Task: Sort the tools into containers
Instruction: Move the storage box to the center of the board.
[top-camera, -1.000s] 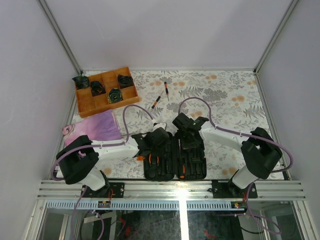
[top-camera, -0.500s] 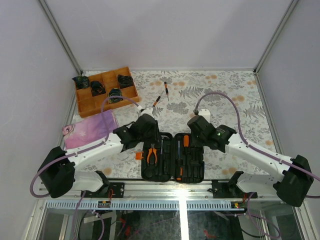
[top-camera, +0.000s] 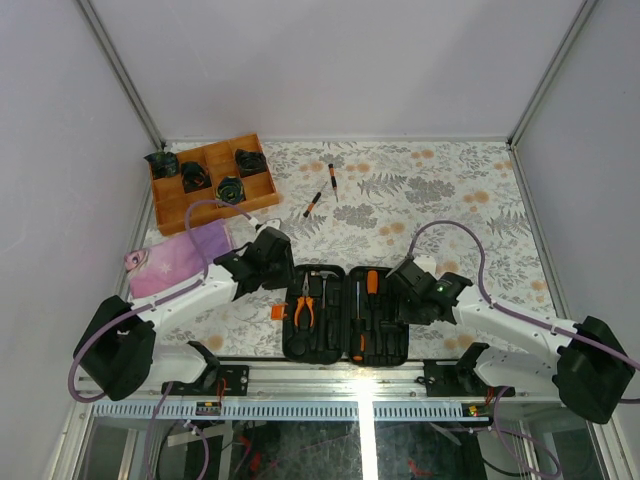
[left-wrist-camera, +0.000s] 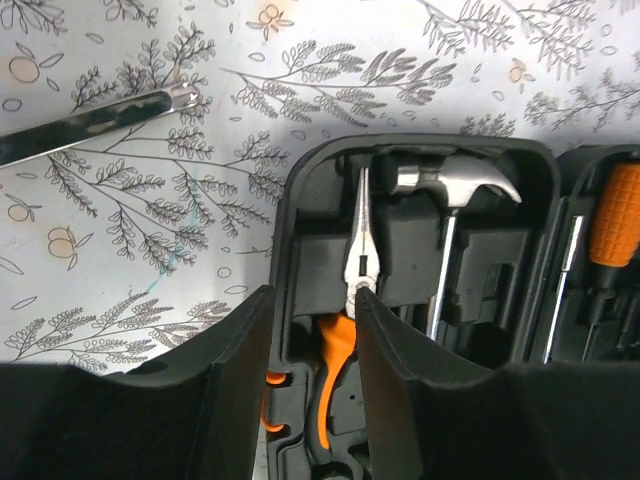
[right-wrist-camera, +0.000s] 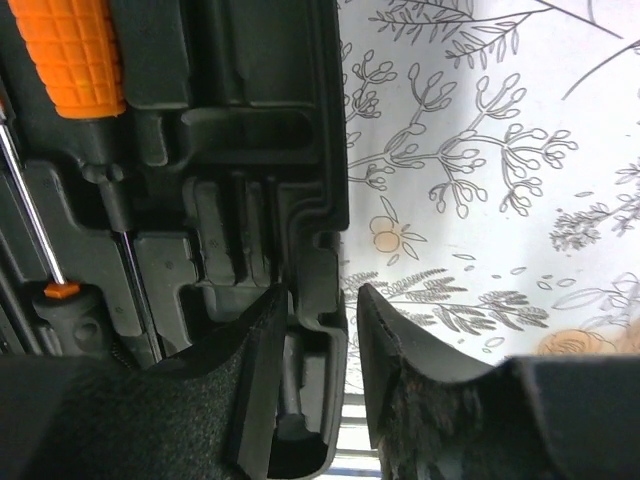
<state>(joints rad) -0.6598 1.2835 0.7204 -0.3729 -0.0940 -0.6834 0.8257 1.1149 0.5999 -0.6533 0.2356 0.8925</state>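
- The case (top-camera: 345, 312) lies open like a book at the near edge of the desk (top-camera: 450, 200), between my two arms. The pliers (top-camera: 304, 310) and hammer (left-wrist-camera: 455, 185) sit in its left half and the screwdrivers (top-camera: 371, 285) in its right.
- Two thin drivers (top-camera: 313, 203) are not yet in. They lie loose on the desk well beyond the case, towards the tray (top-camera: 170, 205).
- My left fingers (left-wrist-camera: 230, 370) stand a little apart over the case's left rim, with the wall and an orange pliers handle showing in the gap. As far as I can see, they hold nothing.
- My right fingers (right-wrist-camera: 395, 350) are likewise parted, astride the right rim and gripping nothing.
- I judge the step in hand to be fetching the metal-ended tool just left of the case, and the left arm is the nearer one.
- To do it well I should rise straight off the rim first, so I don't snag the wall and drag the case.
- I should then open wider and come down square across the shaft — not along it.
- I'd close at the middle of the shaft with my tips almost on the desk, because a thing this thin may roll or tip if pinched near an end.
- The bare narrow slots (right-wrist-camera: 235, 215) by the right rim look like the place for it. I'd line the shaft up with a slot before letting go, low — not dropped.
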